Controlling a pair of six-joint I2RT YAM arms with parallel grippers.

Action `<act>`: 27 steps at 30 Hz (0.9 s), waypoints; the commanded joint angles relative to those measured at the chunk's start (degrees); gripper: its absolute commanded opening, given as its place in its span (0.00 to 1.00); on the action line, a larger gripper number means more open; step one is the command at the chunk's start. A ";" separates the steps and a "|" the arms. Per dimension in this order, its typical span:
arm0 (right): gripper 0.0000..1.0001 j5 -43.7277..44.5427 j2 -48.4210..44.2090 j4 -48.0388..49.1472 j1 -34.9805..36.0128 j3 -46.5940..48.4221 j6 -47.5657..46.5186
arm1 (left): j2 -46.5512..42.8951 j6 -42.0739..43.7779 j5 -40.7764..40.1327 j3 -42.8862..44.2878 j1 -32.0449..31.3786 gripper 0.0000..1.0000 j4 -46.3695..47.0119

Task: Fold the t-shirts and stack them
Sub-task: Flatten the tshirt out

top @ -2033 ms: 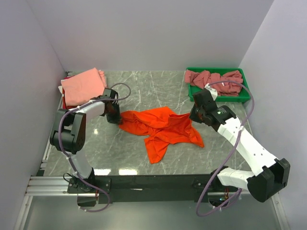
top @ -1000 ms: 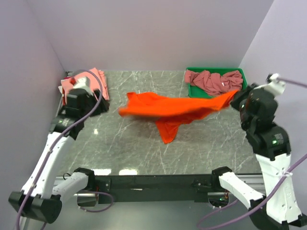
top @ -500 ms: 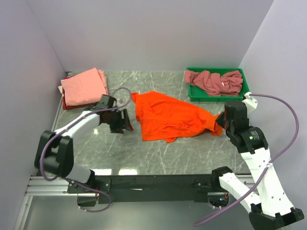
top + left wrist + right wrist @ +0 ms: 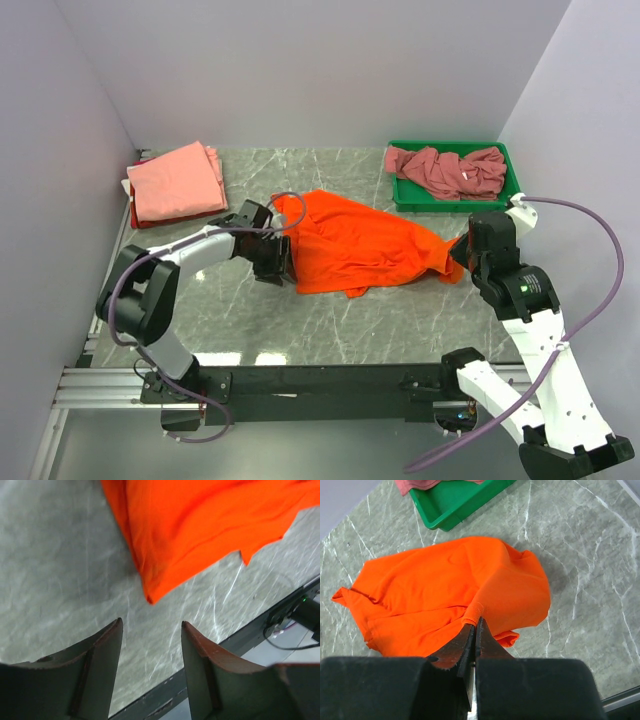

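Note:
A bright orange t-shirt (image 4: pixel 350 245) lies spread but rumpled on the marble table's middle. My right gripper (image 4: pixel 458 252) is shut on its right hem, and the right wrist view shows the jaws (image 4: pixel 476 620) pinching a rolled edge of the orange t-shirt (image 4: pixel 445 590). My left gripper (image 4: pixel 278 262) sits low at the shirt's left edge. In the left wrist view it (image 4: pixel 151 622) is open with only bare table between the fingers, and a corner of the orange t-shirt (image 4: pixel 200 525) lies just ahead of the tips. A folded salmon-pink t-shirt (image 4: pixel 175 180) rests at back left.
A green bin (image 4: pixel 455 205) at back right holds crumpled rose-mauve t-shirts (image 4: pixel 445 170); the bin (image 4: pixel 460 500) also shows in the right wrist view. Walls close in on the left, back and right. A black rail runs along the table's near edge.
The orange t-shirt was lifted and stretched between both sides, then laid down on the table. Over the last half second the left gripper slid right to the shirt's left edge; the right arm held still.

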 commanded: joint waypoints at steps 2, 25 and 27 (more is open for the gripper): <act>0.00 0.10 -0.61 0.92 -0.28 -0.36 1.34 | 2.63 -1.17 -0.35 4.19 -0.52 0.55 3.66; 0.00 -0.08 -0.69 0.92 -0.28 -1.24 1.17 | 10.72 -2.14 -3.34 8.50 -3.25 0.33 4.10; 0.00 -0.08 -0.69 0.66 -0.28 -1.33 1.17 | 10.99 -2.23 -3.61 8.77 -3.42 0.30 4.19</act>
